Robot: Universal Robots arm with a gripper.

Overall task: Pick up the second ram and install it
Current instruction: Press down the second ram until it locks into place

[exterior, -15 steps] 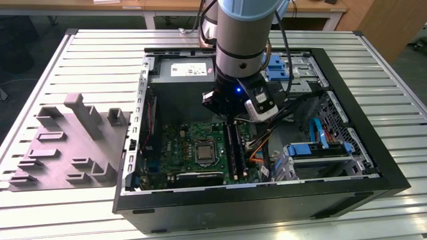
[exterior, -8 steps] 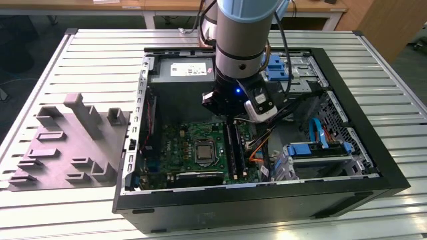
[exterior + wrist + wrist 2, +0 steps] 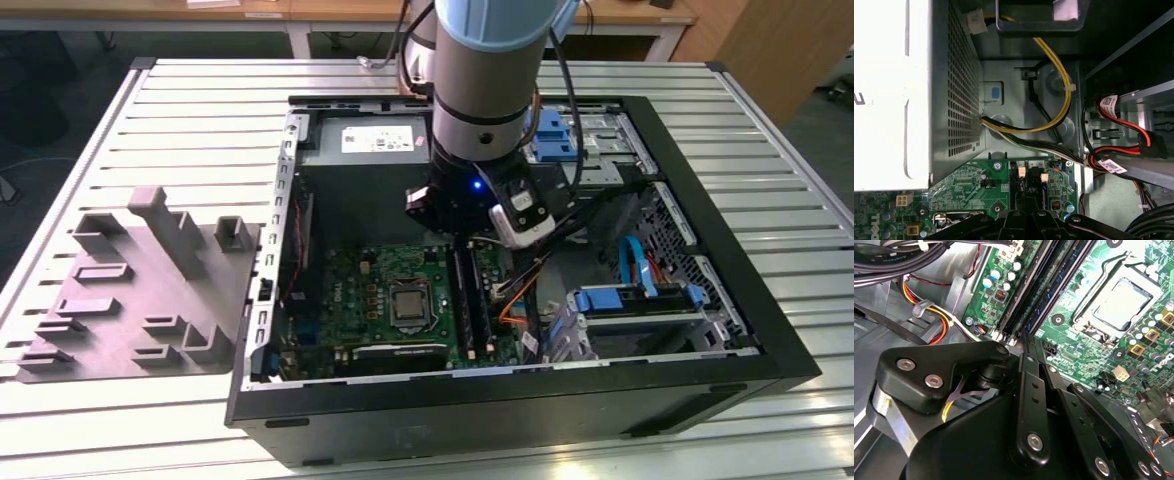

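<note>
End effector (image 3: 465, 240) down inside the open computer case (image 3: 747, 330), over the memory slots (image 3: 467, 300).

In the exterior view, near the frame's centre, I see the arm (image 3: 487, 70) reaching into the case, its tip just above the green board (image 3: 360, 290). In the second wrist view, the ram (image 3: 1026, 347) sticks show beyond the fingertips, standing in the slots; I cannot tell how far the fingers are parted. At the frame's left, the grey fixture plate (image 3: 127, 290) lies on the bench (image 3: 747, 100).
</note>
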